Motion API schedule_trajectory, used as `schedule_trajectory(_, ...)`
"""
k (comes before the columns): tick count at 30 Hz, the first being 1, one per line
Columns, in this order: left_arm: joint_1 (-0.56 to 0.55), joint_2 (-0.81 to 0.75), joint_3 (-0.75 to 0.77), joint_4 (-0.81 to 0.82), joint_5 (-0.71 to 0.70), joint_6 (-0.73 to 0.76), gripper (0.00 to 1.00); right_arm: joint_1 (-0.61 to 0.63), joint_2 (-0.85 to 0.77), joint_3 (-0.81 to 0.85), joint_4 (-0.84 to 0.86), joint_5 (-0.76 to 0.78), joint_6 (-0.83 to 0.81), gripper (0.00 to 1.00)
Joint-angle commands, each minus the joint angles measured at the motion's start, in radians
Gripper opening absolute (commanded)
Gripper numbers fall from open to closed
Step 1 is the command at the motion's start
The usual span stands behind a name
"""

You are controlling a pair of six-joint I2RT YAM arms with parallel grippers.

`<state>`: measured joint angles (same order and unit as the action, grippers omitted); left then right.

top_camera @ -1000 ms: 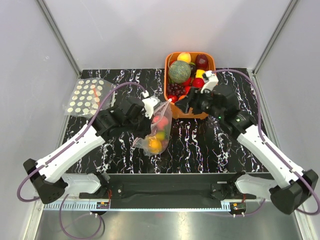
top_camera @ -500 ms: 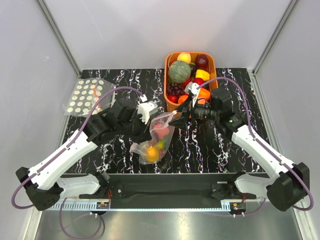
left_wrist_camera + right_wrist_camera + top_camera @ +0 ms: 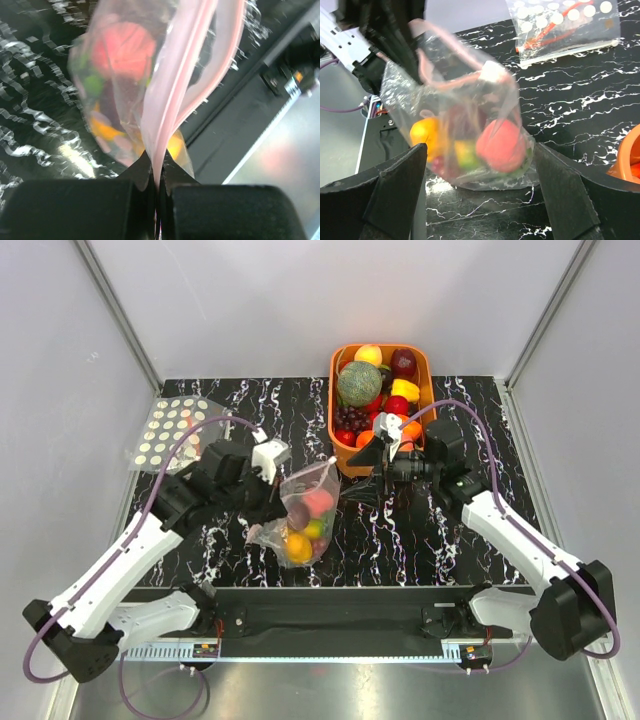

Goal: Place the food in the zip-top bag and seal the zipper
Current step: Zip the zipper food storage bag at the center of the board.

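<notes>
looking down from the top, the left gripper [image 3: 272, 503] pinches the left edge of the zip-top bag [image 3: 310, 502] in the middle of the scene, lifting it so the food [image 3: 299, 545] sags to its bottom, while the right gripper [image 3: 366, 480] hangs just right of it, jaws spread and empty, near the orange basket [image 3: 334, 390]. the left wrist view shows those fingers [image 3: 75, 210] clamped on the zipper [image 3: 171, 90], whose pink lips part beyond the pinch, so sealing looks unfinished. the right wrist view frames the filled bag between its open fingers [image 3: 395, 195], well placed to press the strip.

In the left wrist view the crinkly clear pink-zipped bag [image 3: 150, 75] is blurred, and its rounded contents [image 3: 122, 47] are smeared, perhaps fruit. The cream-dotted clear bag [image 3: 565, 25] is cropped at the top of the right wrist view.
</notes>
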<state>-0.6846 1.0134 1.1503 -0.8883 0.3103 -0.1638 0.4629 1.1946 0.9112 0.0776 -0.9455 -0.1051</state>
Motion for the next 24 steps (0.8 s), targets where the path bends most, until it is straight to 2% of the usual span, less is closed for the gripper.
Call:
schedule_trajectory(1, 0.057, -0.024, -0.026, 0.046, 0.053, -0.029, 0.00, -0.010, 0.008, -0.008, 0.068, -0.052, -0.025, 0.94)
schedule_trajectory(7, 0.060, -0.016, -0.057, 0.060, 0.121, -0.028, 0.00, -0.010, 0.092, 0.035, 0.080, -0.027, -0.038, 0.98)
schedule_trajectory(13, 0.062, -0.021, -0.080, 0.068, 0.124, -0.036, 0.00, -0.010, 0.174, 0.115, 0.082, -0.059, -0.045, 0.97)
schedule_trajectory(19, 0.065, -0.007, -0.083, 0.049, 0.089, -0.054, 0.00, -0.010, 0.223, 0.149, 0.149, -0.084, 0.027, 0.94)
schedule_trajectory(21, 0.069, -0.006, -0.086, 0.051, 0.084, -0.063, 0.00, -0.010, 0.237, 0.153, 0.172, -0.133, 0.042, 0.87)
schedule_trajectory(23, 0.072, -0.007, -0.083, 0.051, 0.084, -0.066, 0.00, -0.009, 0.258, 0.149, 0.244, -0.176, 0.099, 0.71)
schedule_trajectory(24, 0.072, -0.006, -0.080, 0.048, 0.072, -0.071, 0.00, -0.009, 0.263, 0.149, 0.266, -0.212, 0.134, 0.50)
